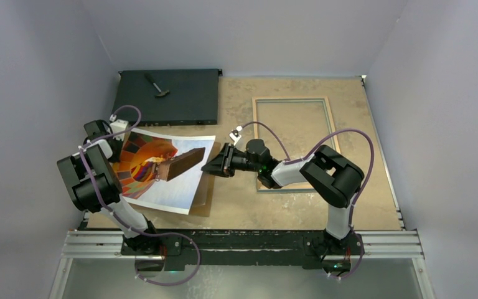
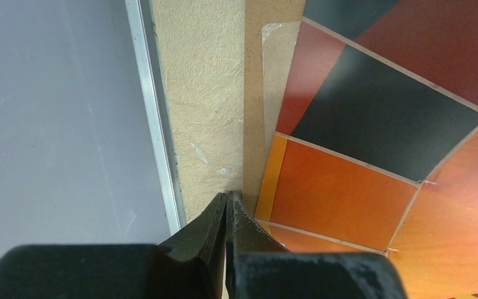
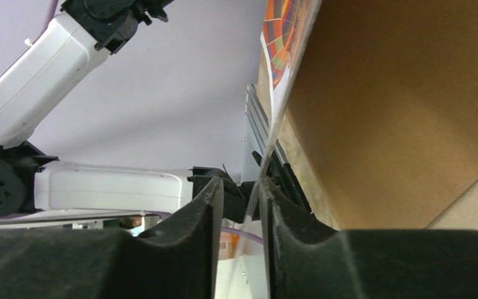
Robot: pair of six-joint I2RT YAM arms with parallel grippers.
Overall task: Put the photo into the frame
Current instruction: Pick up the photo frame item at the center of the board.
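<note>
Straddling the photo (image 3: 280,37), the right end effector (image 3: 241,190) stands slightly parted.

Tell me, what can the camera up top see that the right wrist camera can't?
Only the top camera shows the frame lying flat on the table and the black box at the back. Only the right wrist camera shows the photo's thin edge between the fingers of the right claw, with a gap beside it. Both show the photo, the brown board and the left arm.
</note>
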